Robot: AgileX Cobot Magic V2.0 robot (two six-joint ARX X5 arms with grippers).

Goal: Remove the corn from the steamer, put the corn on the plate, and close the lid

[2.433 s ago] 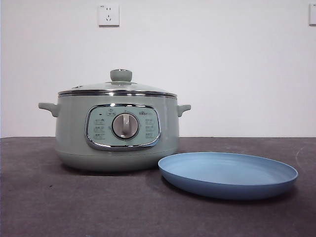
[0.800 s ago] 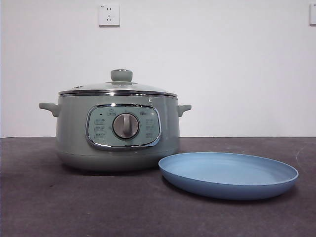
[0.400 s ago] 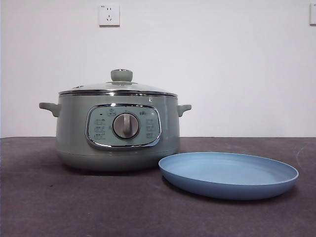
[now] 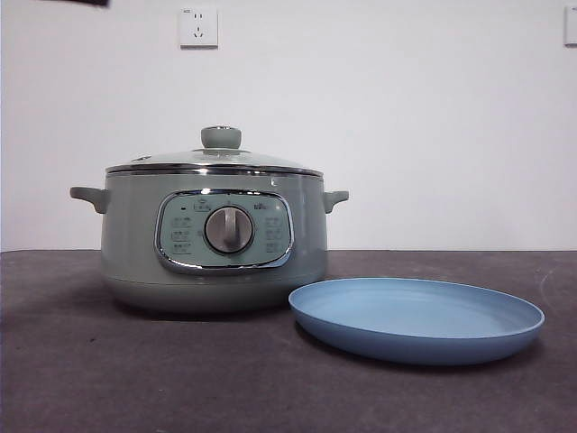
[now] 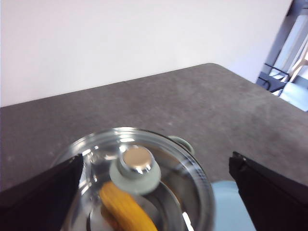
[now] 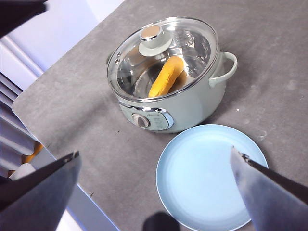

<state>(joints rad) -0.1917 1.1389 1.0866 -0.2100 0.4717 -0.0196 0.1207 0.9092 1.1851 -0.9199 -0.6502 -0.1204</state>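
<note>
The steamer [image 4: 214,244] stands left of centre on the dark table, with the glass lid [image 4: 216,161] closed on it. Through the glass, the corn [image 6: 166,77] lies inside the pot and also shows as corn [image 5: 126,211] under the knob [image 5: 136,168]. The empty light-blue plate [image 4: 416,317] lies just right of the steamer. My left gripper [image 5: 156,163] hangs open up and to the left of the steamer, apart from it. My right gripper [image 6: 155,155] is open high over the plate [image 6: 211,178] and steamer [image 6: 168,108], holding nothing.
A black arm tip [image 4: 86,2] shows at the top left corner of the front view. The table's edge [image 6: 57,149] runs behind the steamer. A white wall with a socket [image 4: 198,27] stands behind.
A black arm tip has come into the top left corner of the front view. Steamer, lid and plate have not moved.
</note>
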